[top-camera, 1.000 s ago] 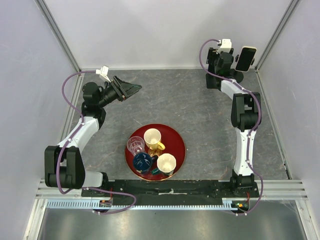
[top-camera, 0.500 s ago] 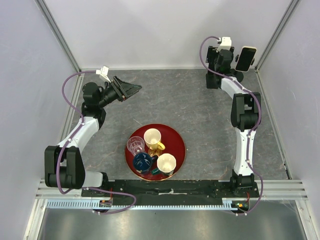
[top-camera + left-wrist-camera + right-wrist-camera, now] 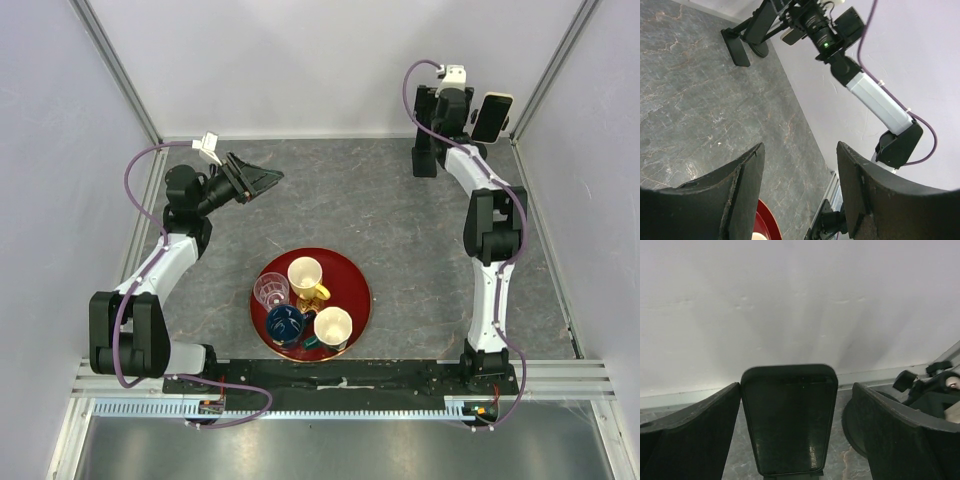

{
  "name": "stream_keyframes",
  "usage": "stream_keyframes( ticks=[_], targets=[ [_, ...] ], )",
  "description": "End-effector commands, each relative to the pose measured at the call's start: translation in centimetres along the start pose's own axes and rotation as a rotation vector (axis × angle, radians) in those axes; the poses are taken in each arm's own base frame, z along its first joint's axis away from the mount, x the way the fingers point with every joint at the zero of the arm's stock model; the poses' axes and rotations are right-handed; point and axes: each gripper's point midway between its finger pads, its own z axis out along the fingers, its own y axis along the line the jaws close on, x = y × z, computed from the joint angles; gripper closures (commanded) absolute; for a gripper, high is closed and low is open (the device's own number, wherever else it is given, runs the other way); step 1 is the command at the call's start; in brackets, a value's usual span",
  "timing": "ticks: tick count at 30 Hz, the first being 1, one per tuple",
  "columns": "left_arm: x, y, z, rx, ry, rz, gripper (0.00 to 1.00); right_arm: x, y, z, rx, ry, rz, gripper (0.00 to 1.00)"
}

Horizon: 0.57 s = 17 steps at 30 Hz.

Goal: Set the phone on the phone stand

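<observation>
The phone [image 3: 491, 117], black screen with a pale rim, sits raised and tilted on the phone stand [image 3: 478, 152] in the back right corner; it also shows in the left wrist view [image 3: 790, 36] above the stand's disc base [image 3: 760, 49]. My right gripper [image 3: 425, 150] is open just left of the stand. An all-black flat rectangle [image 3: 789, 420] stands between its fingers [image 3: 690, 430], near the left one and apart from the right one. The stand's base [image 3: 855, 426] and clamp knob [image 3: 912, 379] lie to the right. My left gripper [image 3: 268, 177] is open and empty at the back left.
A red tray [image 3: 357, 278] at the front middle holds a clear glass [image 3: 271, 290], a yellow cup [image 3: 306, 276], a blue cup [image 3: 285, 324] and a pale cup [image 3: 333, 325]. Walls close in on the back and both sides.
My right arm has lifted and shifted slightly toward the back wall. The phone stays on the stand. The left arm has not moved.
</observation>
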Motion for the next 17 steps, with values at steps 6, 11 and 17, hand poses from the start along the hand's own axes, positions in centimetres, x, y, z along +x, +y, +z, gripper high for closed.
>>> stream_keyframes(
  ticks=[6, 11, 17],
  targets=[
    [0.2, -1.5, -0.4, 0.051, 0.002, 0.026, 0.34, -19.7, 2.1, -12.0, -0.045, -0.06, 0.088, 0.02],
    [0.0, -2.9, -1.1, 0.057, -0.04, 0.081, 0.35, -24.5, 4.7, -24.0, -0.249, -0.071, 0.121, 0.02],
    [-0.1, -8.3, -2.8, 0.059, -0.044, 0.268, 0.35, -27.8, 1.2, -38.0, -0.363, -0.238, 0.209, 0.02]
  ],
)
